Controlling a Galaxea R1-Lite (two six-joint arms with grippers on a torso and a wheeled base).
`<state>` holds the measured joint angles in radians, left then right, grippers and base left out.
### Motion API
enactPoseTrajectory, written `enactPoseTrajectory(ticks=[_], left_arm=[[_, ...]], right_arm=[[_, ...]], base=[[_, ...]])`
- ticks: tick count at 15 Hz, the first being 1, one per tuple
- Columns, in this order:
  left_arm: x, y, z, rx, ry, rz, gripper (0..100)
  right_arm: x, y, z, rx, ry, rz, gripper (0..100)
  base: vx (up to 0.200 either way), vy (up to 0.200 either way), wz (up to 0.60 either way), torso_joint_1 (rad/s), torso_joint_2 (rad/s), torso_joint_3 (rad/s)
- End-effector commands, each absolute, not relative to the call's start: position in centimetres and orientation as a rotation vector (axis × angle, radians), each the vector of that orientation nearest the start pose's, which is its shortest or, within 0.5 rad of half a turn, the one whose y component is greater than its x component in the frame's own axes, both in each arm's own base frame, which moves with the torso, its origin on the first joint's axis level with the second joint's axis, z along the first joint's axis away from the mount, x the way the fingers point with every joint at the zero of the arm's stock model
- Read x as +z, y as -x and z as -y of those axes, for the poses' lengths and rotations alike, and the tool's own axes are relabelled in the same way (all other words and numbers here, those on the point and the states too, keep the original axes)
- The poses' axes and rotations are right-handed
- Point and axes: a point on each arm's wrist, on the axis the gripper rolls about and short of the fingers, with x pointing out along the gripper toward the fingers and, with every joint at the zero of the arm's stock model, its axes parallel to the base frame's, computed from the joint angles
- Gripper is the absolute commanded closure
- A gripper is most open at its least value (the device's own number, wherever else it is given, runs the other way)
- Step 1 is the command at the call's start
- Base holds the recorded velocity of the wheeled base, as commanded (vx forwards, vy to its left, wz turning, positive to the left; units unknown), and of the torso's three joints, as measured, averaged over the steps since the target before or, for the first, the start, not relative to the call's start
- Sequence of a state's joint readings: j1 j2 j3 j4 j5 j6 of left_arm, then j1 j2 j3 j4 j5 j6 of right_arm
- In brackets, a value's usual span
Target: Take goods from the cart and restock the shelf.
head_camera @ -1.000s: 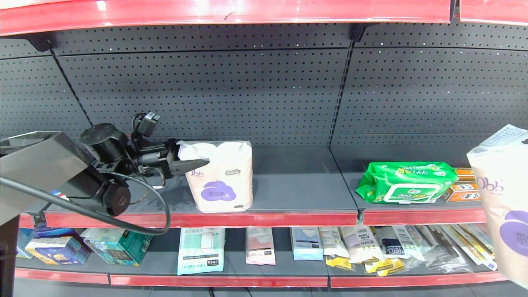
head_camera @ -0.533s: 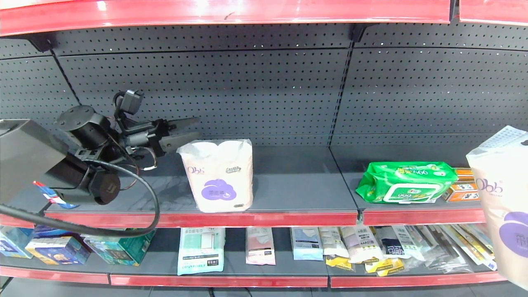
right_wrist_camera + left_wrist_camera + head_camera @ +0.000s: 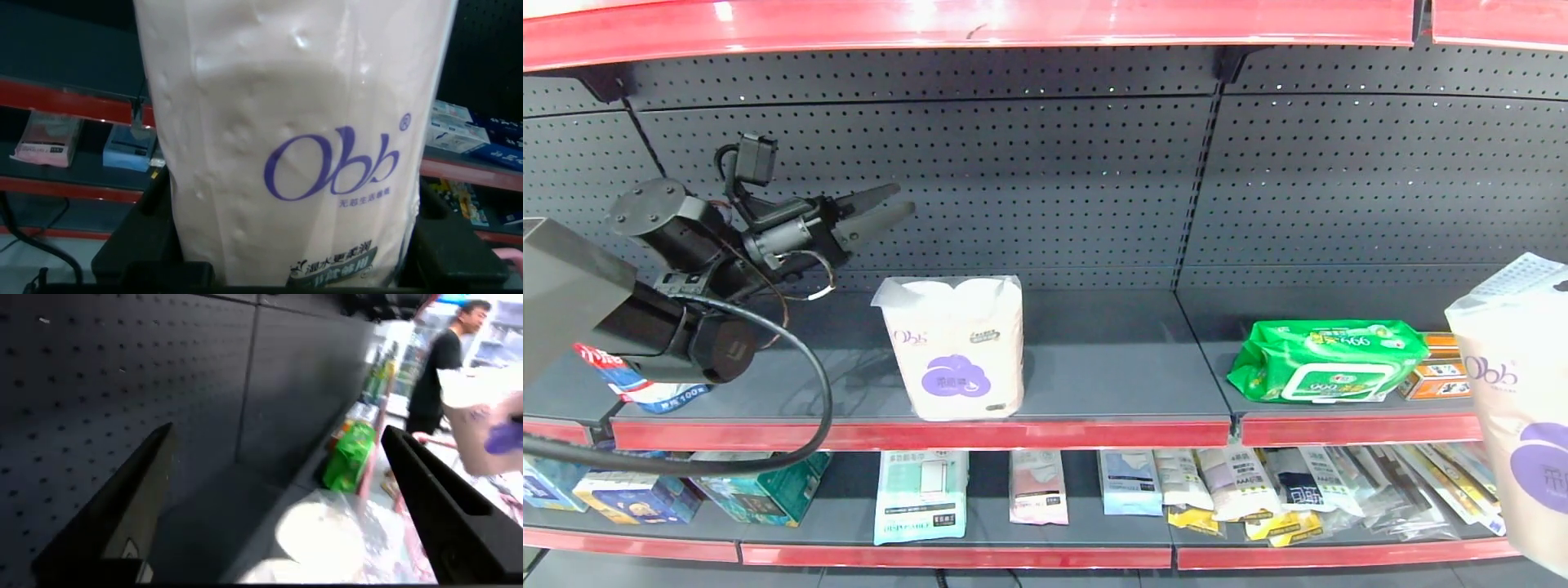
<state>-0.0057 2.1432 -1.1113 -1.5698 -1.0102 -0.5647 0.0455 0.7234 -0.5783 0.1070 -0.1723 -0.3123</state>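
The left arm had black joints, a round screw-dotted cap and a boxy grey link; a thick black cable looped beneath, and the left gripper ended in tapered dark-grey fingers.

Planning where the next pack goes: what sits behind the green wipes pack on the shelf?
Stacked orange boxes show past the right end of the green wipes pack. How far they run behind it is covered.

- A bare stretch of shelf was seen between the standing tissue pack and the green wipes pack.
- Open room was seen above the tissue pack, under the upper shelf.
- The shelf's right end was taken up by orange boxes.
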Motion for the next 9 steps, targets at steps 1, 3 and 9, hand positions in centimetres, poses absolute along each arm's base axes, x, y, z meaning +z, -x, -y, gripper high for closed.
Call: enactPoseTrajectory(ticks=[1, 3, 9], left_arm=[[18.9, -39.6, 1.9, -1.029, 0.256, 0.22, 0], [18.8, -39.9, 1.9, -0.971, 0.283, 0.224, 0], [18.7, -41.7, 1.5, -0.608, 0.37, 0.211, 0]], right_arm=[[22.2, -5.9, 0.1, -0.085, 0.339, -0.271, 100], [22.2, -5.9, 0.1, -0.084, 0.339, -0.274, 100], [21.6, -5.7, 0.1, -0.082, 0.34, -0.285, 100]], base=[[0.0, 0.0, 0.0, 0.0, 0.0, 0.0], [0.0, 0.0, 0.0, 0.0, 0.0, 0.0], [0.0, 0.0, 0.0, 0.0, 0.0, 0.0]])
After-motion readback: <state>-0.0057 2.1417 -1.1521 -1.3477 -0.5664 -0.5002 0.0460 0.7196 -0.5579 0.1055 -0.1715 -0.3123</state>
